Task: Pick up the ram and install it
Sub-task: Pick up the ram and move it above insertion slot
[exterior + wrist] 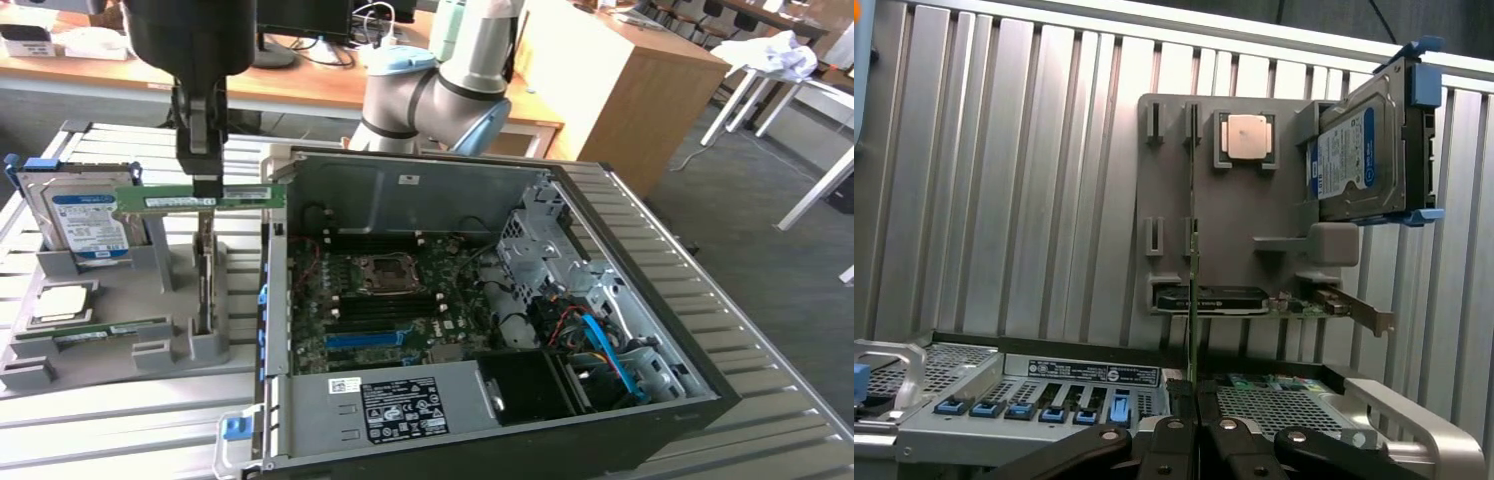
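1. the black two-fingered gripper (204, 188) is pressed together on the long, thin green circuit-board ram stick (160, 200), pinching it near the middle of its upper edge.
2. the ram hangs level in the air above the grey moulded plastic parts holder (120, 352), beside the silver hard drive with the blue-white label (83, 222). one end of it is near the wall of the open black computer case (400, 188).
3. in the wrist view the stick (1192, 300) runs edge-on, straight out from between the fingers.
4. judgement: this is the carry. it goes well if the stick is held level and untwisted, travels slowly, and its end passes clear of the case wall.
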`<state>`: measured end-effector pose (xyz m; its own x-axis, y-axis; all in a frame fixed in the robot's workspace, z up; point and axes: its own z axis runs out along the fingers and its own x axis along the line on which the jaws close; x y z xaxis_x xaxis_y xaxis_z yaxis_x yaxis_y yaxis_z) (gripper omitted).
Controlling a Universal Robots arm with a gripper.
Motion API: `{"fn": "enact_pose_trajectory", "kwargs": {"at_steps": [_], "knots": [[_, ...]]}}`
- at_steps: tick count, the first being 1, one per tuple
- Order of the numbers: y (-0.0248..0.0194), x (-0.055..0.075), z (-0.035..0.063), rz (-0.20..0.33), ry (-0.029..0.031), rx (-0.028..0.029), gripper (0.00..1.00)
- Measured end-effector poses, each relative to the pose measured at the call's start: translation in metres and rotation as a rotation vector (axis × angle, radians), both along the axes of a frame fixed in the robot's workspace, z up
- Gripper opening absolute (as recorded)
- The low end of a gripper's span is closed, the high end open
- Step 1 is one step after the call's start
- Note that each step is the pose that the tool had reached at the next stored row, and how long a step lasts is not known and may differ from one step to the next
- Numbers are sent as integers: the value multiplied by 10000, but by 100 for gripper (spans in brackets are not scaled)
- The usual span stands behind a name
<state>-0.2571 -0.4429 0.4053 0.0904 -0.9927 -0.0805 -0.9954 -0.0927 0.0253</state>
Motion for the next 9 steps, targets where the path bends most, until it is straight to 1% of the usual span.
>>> {"fn": "enact_pose_trajectory", "kwargs": {"at_steps": [9], "knots": [[0,95,0,0,0,0,12]]}}
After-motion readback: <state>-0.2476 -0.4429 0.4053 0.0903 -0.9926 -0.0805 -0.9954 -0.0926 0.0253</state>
